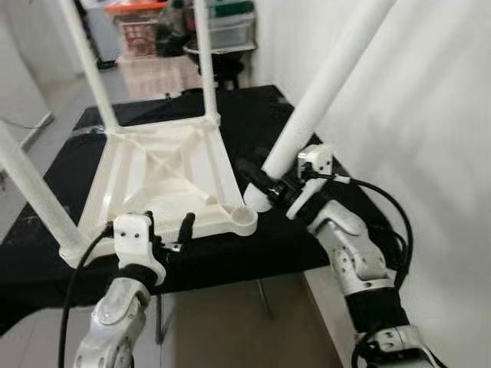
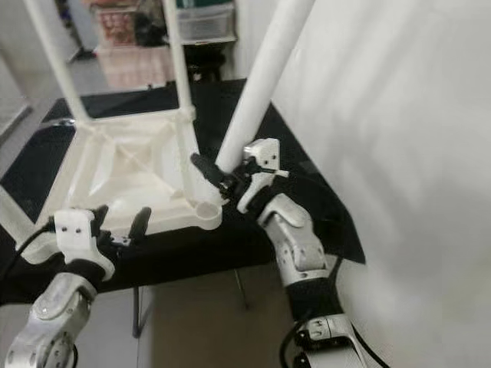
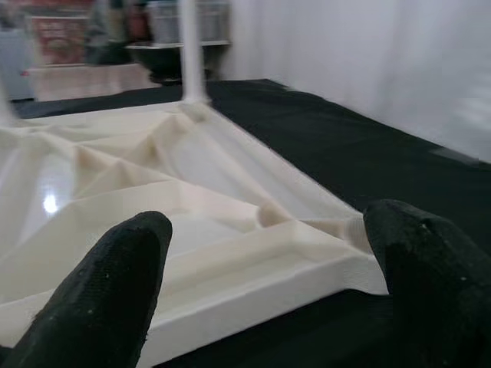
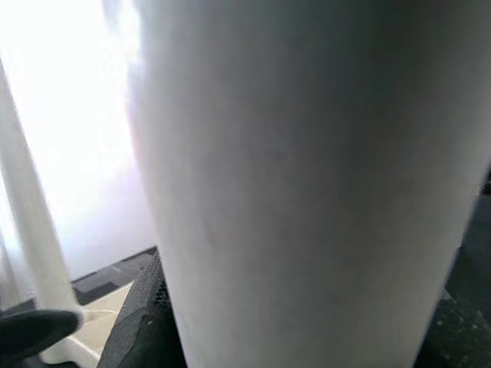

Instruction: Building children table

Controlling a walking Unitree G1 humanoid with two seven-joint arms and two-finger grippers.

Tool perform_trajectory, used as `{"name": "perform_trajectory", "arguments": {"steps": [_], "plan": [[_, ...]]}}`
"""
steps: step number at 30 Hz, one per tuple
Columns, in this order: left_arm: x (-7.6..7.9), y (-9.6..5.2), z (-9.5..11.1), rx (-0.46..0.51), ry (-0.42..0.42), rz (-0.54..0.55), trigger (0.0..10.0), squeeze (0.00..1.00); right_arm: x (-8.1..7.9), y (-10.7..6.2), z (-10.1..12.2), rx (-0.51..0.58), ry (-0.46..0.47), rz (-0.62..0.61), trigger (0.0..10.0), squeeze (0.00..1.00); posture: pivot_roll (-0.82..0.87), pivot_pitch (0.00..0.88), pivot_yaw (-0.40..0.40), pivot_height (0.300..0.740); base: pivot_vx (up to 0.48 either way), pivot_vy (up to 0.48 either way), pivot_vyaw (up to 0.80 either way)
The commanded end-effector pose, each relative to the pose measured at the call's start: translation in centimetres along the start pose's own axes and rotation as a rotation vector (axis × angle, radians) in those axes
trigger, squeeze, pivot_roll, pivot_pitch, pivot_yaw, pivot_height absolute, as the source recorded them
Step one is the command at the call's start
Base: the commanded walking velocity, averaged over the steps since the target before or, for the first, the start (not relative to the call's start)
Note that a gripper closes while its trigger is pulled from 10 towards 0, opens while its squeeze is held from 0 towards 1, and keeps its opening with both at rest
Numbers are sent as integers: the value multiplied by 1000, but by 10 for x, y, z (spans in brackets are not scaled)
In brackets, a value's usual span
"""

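The white children's table top lies upside down on a black table. Three white legs stand up from its corners: one far left, one far right, one near left. The near right corner socket holds no leg. My right gripper is shut on a fourth white leg, which tilts up to the right with its lower end just beside that socket. My left gripper is open at the top's near edge, its fingers spread along the rim.
A white wall runs close along the right side. Storage bins and a dark round stand sit beyond the table's far end. Bare floor lies to the left. Black cables loop off my right arm.
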State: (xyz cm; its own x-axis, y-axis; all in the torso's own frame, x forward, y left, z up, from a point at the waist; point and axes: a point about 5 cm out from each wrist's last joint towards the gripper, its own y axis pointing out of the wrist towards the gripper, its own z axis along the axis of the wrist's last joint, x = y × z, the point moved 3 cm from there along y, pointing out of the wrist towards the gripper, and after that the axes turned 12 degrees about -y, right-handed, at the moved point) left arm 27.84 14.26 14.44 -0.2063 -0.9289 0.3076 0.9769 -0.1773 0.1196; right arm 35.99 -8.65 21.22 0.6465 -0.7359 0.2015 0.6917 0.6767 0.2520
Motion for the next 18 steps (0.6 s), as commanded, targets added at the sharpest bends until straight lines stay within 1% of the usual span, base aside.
{"name": "perform_trajectory", "arguments": {"steps": [1,7,9,10,15,18], "plan": [[-2,-5,-5,-37,25,-7,10000,0,-2,1,0,8,-5,18,10000,0,-56,0,52,740,270,0,800],[-3,-6,-5,-38,27,-8,10000,0,-4,2,-1,-2,-13,25,10000,0,-54,0,53,740,279,0,0],[-2,-8,-6,-44,27,-13,10000,0,-5,2,0,0,-18,39,10000,0,-50,0,57,740,292,0,-488],[0,-9,-8,-56,34,-25,10000,0,-6,2,2,16,-9,48,10000,0,-46,0,54,740,296,0,519],[5,-13,-14,-83,34,-46,10000,0,-7,0,4,24,-12,80,10000,0,-48,0,53,740,282,0,0],[7,-16,-15,-93,38,-61,10000,0,-6,-2,7,33,-22,114,10000,0,-49,0,52,740,0,0,0]]}}
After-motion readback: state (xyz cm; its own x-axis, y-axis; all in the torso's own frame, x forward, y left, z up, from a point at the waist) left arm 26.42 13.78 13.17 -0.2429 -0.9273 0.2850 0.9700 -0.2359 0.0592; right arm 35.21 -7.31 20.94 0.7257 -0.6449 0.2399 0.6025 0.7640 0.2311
